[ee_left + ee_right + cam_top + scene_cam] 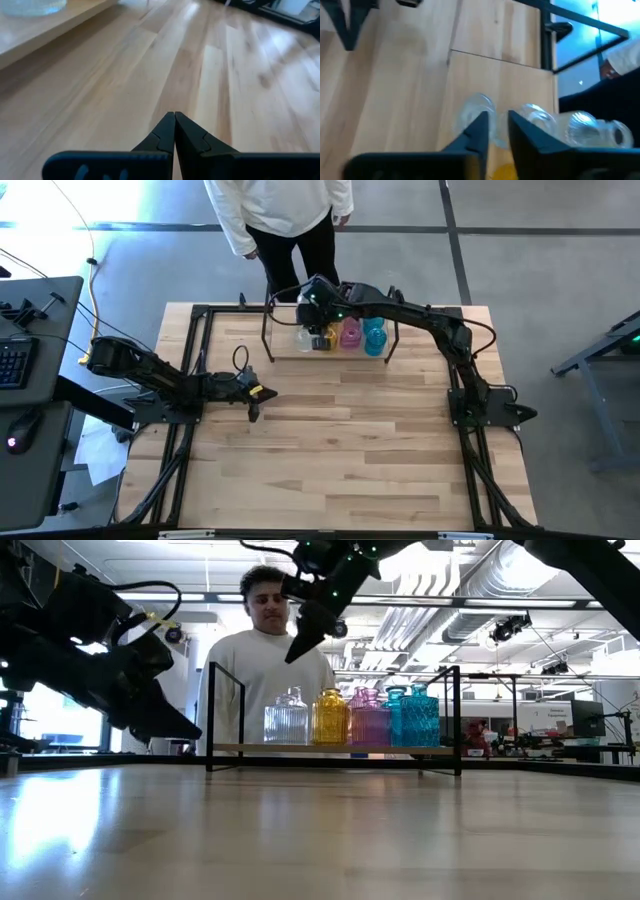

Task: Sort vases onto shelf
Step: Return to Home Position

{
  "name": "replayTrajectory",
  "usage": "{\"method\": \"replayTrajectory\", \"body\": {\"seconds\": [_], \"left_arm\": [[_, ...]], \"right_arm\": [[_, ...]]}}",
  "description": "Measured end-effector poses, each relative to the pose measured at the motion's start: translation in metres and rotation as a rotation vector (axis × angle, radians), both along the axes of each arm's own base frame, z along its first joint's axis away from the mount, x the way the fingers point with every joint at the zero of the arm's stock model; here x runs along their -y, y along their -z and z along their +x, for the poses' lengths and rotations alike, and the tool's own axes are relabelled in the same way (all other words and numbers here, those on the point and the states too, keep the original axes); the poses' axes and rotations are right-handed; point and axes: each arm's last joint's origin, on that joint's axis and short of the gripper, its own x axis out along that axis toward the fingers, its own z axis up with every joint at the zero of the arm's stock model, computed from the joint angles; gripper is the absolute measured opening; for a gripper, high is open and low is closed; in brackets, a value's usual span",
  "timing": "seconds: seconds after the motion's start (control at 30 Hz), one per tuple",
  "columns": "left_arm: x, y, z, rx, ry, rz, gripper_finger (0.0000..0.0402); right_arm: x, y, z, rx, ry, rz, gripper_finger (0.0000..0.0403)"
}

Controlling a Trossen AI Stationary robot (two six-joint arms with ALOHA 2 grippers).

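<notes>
While the left gripper point(174, 118) waits at centre-left of the high view, jaws pressed together, the right gripper point(296, 648) hangs over the clear vases point(287, 718) on the shelf point(330, 748) at upper centre, jaws slightly spread and empty. Amber vase point(329, 717), pink vase point(368, 717) and cyan vases point(412, 715) follow rightward. Advice: rise straight above the necks and posts, then retract.

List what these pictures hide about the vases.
High view: the right arm's tool, above the black-framed wooden shelf, covers some clear glass vases; number unclear.
Low view: the front amber-yellow glass vase and its neighbours hide any behind.
Left wrist view, from the left tool hovering over the wooden table's left: a clear glass vase is cut by the edge.
</notes>
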Motion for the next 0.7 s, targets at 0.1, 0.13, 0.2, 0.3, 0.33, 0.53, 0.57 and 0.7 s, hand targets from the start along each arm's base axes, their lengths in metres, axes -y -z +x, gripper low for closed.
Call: {"method": "replayTrajectory", "body": {"seconds": [0.1, 0.13, 0.2, 0.3, 0.33, 0.53, 0.57, 0.7], "left_arm": [[0.0, -0.003, 0.0, 0.018, 0.014, 0.018, 0.0], [0.0, -0.004, 0.0, 0.024, 0.018, 0.026, 0.0], [0.0, -0.007, 0.0, 0.041, 0.022, 0.037, 0.0], [0.0, -0.01, 0.0, 0.065, 0.024, 0.044, 0.0], [0.0, -0.011, 0.0, 0.066, 0.025, 0.049, 0.0], [0.0, -0.017, -0.001, 0.1, 0.03, 0.068, 0.0], [0.0, -0.018, -0.001, 0.107, 0.032, 0.074, 0.0], [0.0, -0.022, -0.001, 0.131, 0.034, 0.091, 0.0]], "right_arm": [[-0.008, 0.0, 0.003, 0.005, -0.023, 0.003, 0.0018], [-0.01, 0.0, 0.005, 0.016, -0.03, 0.013, 0.0009], [-0.015, 0.001, 0.01, 0.057, -0.023, 0.027, 0.0012], [-0.026, 0.005, 0.016, 0.115, -0.02, 0.037, 0.0007], [-0.029, 0.004, 0.018, 0.149, -0.023, 0.032, 0.0004], [-0.058, 0.016, 0.019, 0.324, -0.016, 0.028, 0.0001], [-0.063, 0.019, 0.017, 0.36, -0.01, 0.03, 0.0001], [-0.08, 0.029, -0.005, 0.5, 0.031, 0.026, 0.0]]}}
